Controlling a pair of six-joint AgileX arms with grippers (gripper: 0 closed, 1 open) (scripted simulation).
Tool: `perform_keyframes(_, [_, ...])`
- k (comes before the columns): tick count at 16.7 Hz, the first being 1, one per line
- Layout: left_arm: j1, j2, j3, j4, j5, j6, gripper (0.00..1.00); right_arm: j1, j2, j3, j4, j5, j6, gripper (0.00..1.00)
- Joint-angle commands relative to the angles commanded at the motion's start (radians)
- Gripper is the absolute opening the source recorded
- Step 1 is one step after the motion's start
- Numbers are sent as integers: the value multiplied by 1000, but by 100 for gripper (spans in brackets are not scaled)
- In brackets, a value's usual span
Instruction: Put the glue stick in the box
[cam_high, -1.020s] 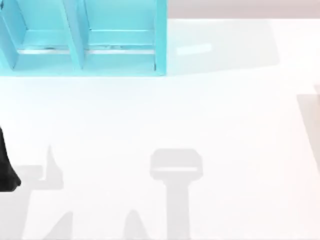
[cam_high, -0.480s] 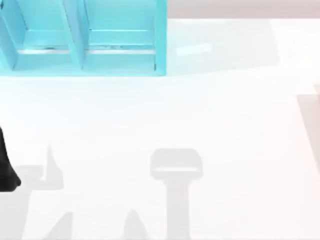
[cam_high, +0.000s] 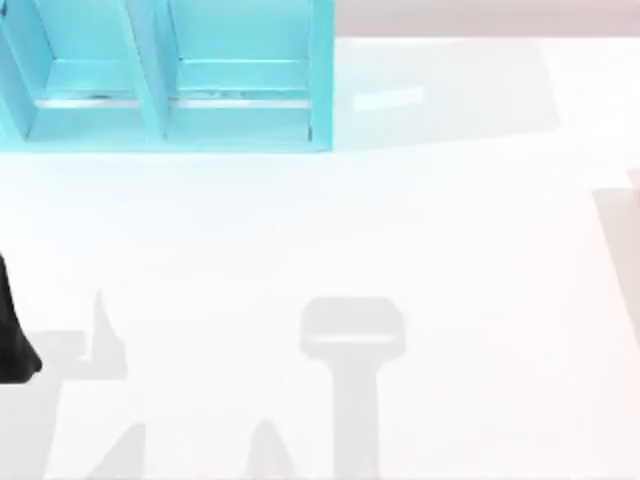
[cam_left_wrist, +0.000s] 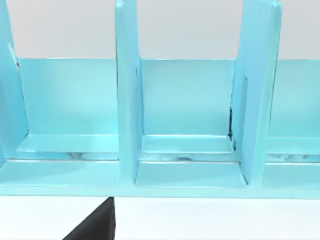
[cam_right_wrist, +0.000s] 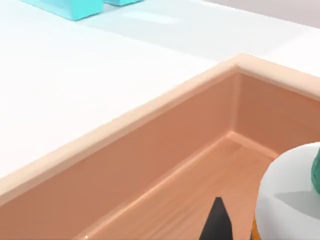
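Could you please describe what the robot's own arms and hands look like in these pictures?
Little of them shows. The left arm is a plain black, tapering shape at the table's left edge. A black pointed finger of the right hand appears over the box. No cables or markings are visible.

A white table (cam_high: 400, 230) spreads across the scene, brightly and evenly lit, with soft grey shadows falling on its near part. At the far left stands a turquoise shelf unit (cam_high: 170, 80) split by upright dividers into open compartments. Behind the table's far edge runs a pale grey wall (cam_high: 480, 15).
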Motion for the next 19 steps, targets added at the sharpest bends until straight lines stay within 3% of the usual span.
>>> perform_keyframes(13, [0, 0, 0, 0, 0, 0, 100, 0, 0, 0, 0, 0, 0, 98])
perform_keyframes(19, [0, 0, 0, 0, 0, 0, 100, 0, 0, 0, 0, 0, 0, 100])
